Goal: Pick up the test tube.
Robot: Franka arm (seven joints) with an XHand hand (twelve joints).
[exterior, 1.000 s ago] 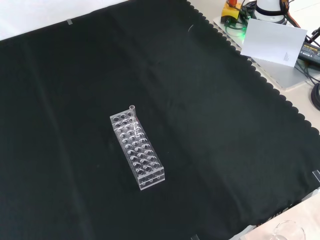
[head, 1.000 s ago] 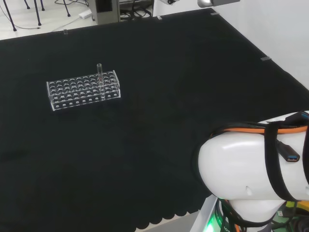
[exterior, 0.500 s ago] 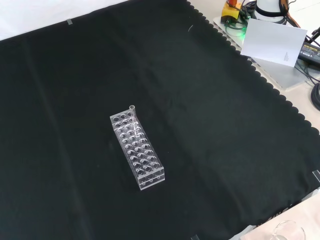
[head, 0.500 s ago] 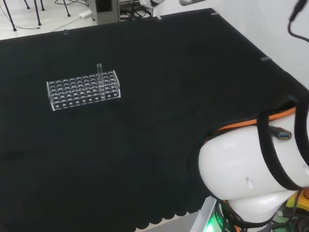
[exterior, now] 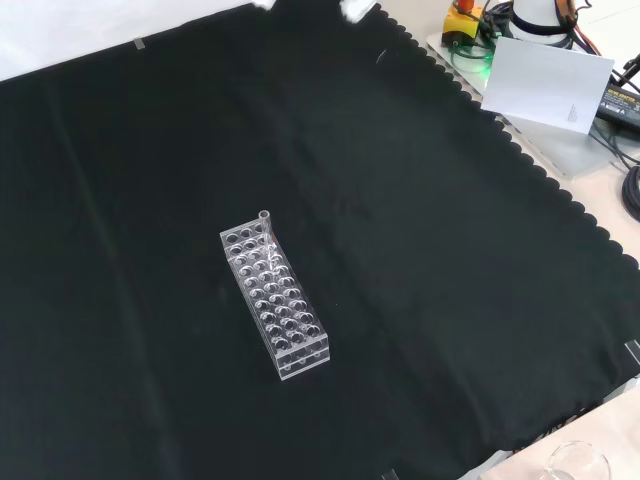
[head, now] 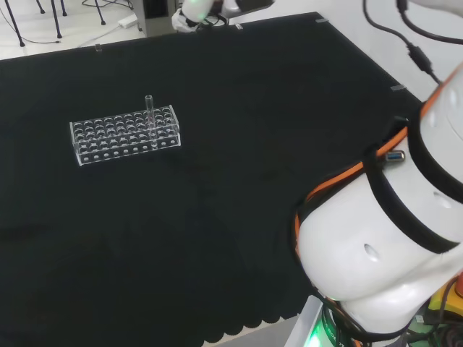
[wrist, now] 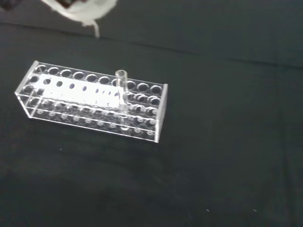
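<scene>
A clear test tube (wrist: 121, 90) stands upright in a clear rack (wrist: 90, 101) on the black cloth (exterior: 450, 260). The hand (head: 194, 10) is well apart from it; I cannot tell how its fingers are set.

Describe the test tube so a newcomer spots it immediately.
On the black cloth stands one clear plastic rack of many round holes. The test tube is the single clear glass tube standing upright in it near one end; every other hole looks empty.

Clear glossy rack (wrist: 92, 101); clear tube (wrist: 122, 90); matt black cloth (exterior: 450, 280).
</scene>
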